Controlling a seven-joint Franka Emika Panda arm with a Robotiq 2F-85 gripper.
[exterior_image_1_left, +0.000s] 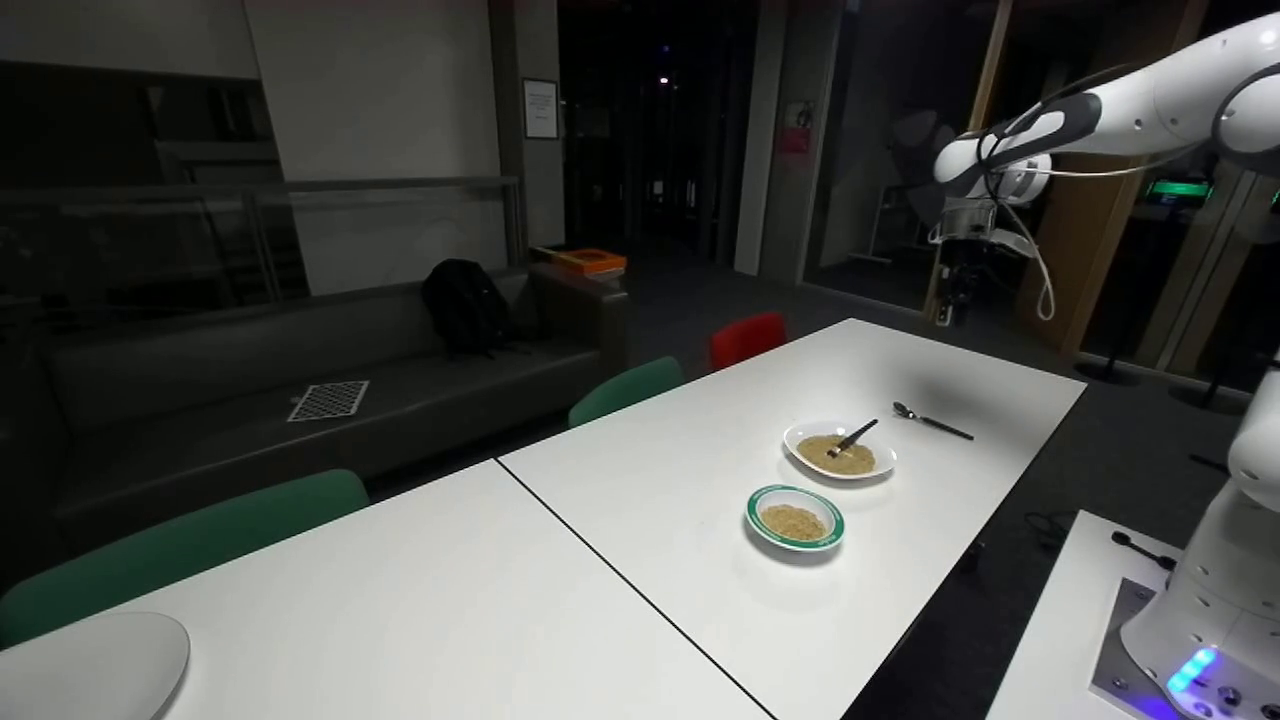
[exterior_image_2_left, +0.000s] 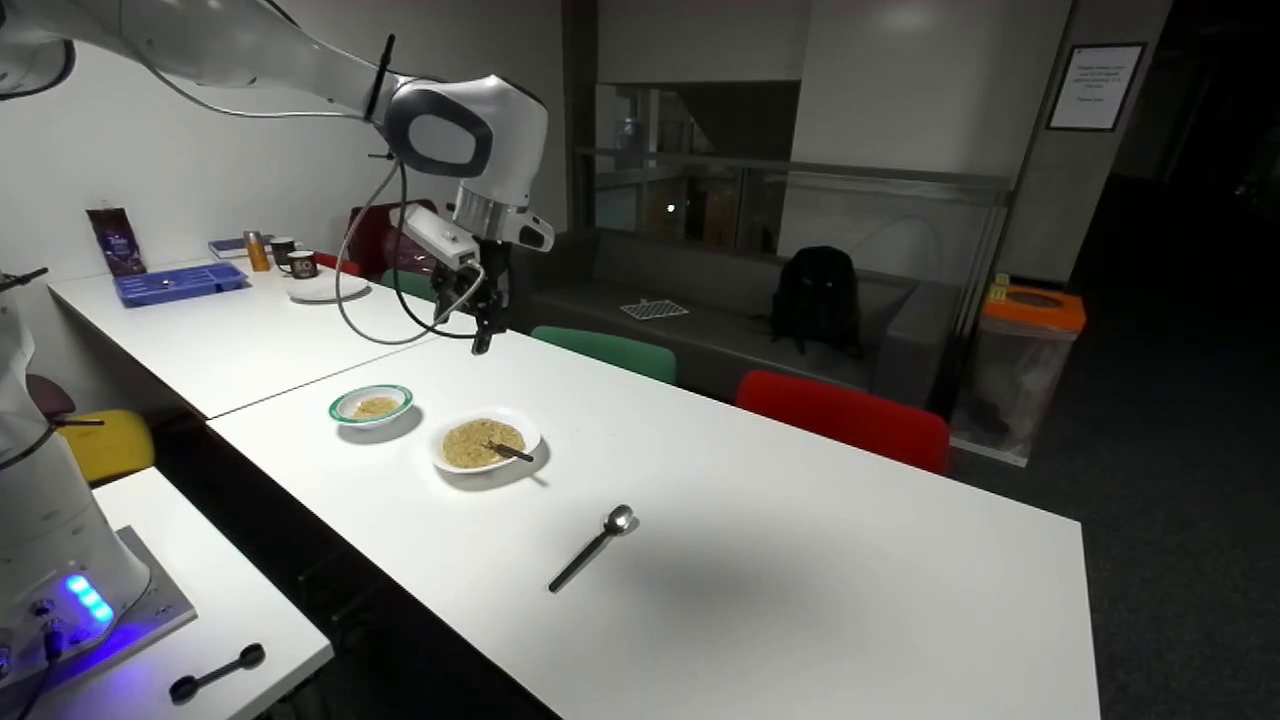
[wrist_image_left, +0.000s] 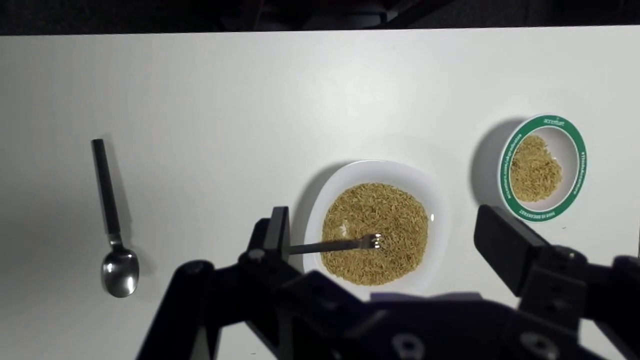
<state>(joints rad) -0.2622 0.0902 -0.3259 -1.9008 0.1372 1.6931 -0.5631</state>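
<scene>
1. Currently, the gripper (wrist_image_left: 387, 239) is spread wide, its two dark pads (wrist_image_left: 278, 230) held well apart, with nothing pinched between them.
2. In both exterior views it is seen held above the table (wrist_image_left: 200, 100), and nothing is touched by it.
3. Between the pads, as seen from the wrist, a white dish (wrist_image_left: 377, 171) is framed; it is filled with brown grains (wrist_image_left: 395, 215) resembling rice.
4. A fork (wrist_image_left: 337, 245) is laid in that dish, its tines set on the grains and its handle reaching over the rim; in the wrist view the handle's end is hidden behind a pad.
5. Near the dish, a smaller green-rimmed bowl (wrist_image_left: 567, 161) is placed, part-filled with similar grains.
6. On its rim "accenture" can be read; "THIS IS BREAKFAST" seems to be spelled in smaller print, and the remaining lettering is too small to be read with certainty.
7. A dark-handled spoon (wrist_image_left: 111, 217) is laid on the table, across the dish from the bowl.
8. On a framed notice (exterior_image_2_left: 1097, 87) and a dark packet (exterior_image_2_left: 117, 241), seen in an exterior view, printing is visible but cannot be made out.
</scene>
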